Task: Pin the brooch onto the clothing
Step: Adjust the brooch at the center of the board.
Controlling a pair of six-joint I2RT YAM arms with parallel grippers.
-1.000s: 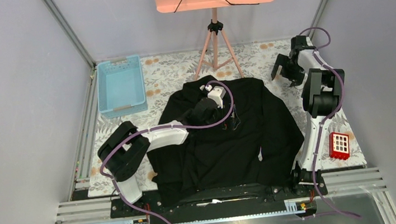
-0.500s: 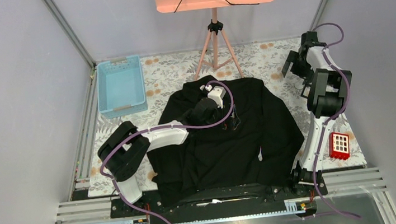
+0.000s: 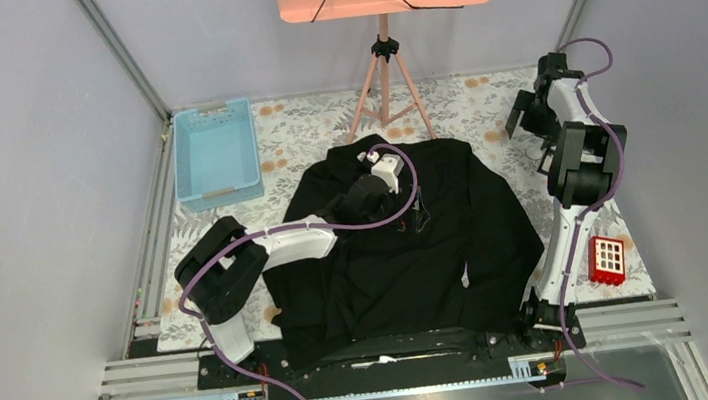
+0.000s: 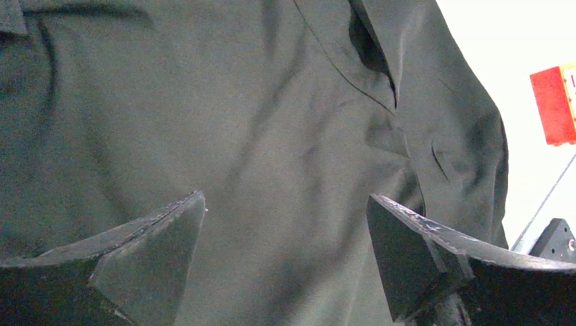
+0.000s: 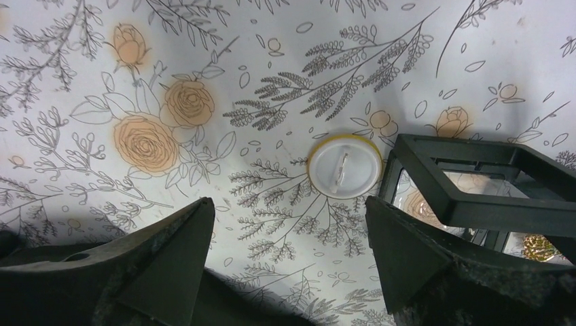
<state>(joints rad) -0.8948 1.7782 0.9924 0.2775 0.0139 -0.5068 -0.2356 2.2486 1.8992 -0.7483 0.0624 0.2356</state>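
By far-right table (image 3: 479,93) edge, right fingers (image 5: 159,261) above brooch (image 5: 344,165)

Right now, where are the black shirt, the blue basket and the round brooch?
black shirt (image 3: 407,254), top view, front panel.
blue basket (image 3: 218,193), top view, near rim.
round brooch (image 5: 344,165), right wrist view, centre.
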